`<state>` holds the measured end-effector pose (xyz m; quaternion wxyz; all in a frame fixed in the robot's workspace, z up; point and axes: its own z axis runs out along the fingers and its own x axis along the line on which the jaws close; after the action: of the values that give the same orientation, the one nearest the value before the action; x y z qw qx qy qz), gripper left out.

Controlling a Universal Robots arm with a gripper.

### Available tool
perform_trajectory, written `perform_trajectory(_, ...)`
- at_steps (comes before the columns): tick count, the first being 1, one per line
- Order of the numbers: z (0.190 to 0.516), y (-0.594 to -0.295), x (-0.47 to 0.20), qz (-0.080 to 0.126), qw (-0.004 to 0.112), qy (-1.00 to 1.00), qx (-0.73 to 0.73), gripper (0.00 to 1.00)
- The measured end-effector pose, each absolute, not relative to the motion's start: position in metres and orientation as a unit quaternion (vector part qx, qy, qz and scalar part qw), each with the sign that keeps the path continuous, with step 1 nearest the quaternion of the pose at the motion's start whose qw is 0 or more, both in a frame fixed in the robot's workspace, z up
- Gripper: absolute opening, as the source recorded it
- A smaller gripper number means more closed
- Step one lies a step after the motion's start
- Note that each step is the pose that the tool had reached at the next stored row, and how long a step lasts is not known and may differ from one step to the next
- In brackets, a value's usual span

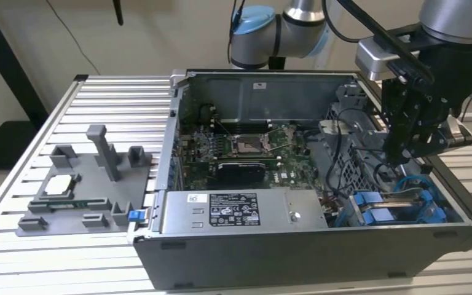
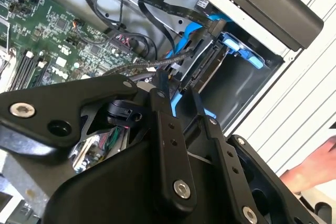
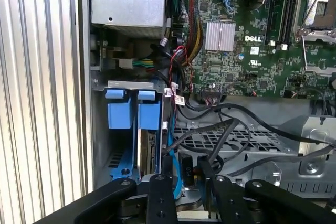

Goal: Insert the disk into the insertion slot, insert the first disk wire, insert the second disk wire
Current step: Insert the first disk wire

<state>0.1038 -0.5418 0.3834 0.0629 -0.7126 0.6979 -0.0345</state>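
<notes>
The ribbed aluminium counter shows nearest in the exterior view, its long slats running under a dark grey sheet-metal computer case that lies open. Just inside the case's front wall sits a boxy silver power-supply box with a white label. Towards the exterior view's right of it is the insertion slot, a narrow grey bay with two square blue plastic tabs at its front. The disk stands on edge inside that slot, showing as a thin beige strip beside a perforated blue carrier frame. The end effector hangs over the inner end of the slot. Its two flat black fingers, studded with screw heads, are open above a blocky black wire connector. A thin blue cable runs alongside it, and round black cables loop over a punched metal grille. Farther in lies the green motherboard, with a finned silver heat sink and a square processor socket. On the counter at the exterior view's left stands a matte grey fixture of posts and pockets. Behind the case rises the arm, smooth silver tube with pale blue joint caps.
</notes>
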Motion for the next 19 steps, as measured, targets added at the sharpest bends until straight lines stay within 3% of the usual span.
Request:
perform_trajectory(2,0.3834,-0.5418,0.1038,-0.034,0.063,0.698,-0.713,1.0)
perform_trajectory(3,0.3834,-0.5418,0.1038,-0.035,0.063,0.698,-0.713,0.0)
perform_trajectory(19,0.3827,-0.546,0.1047,-0.035,0.063,0.699,-0.712,0.0)
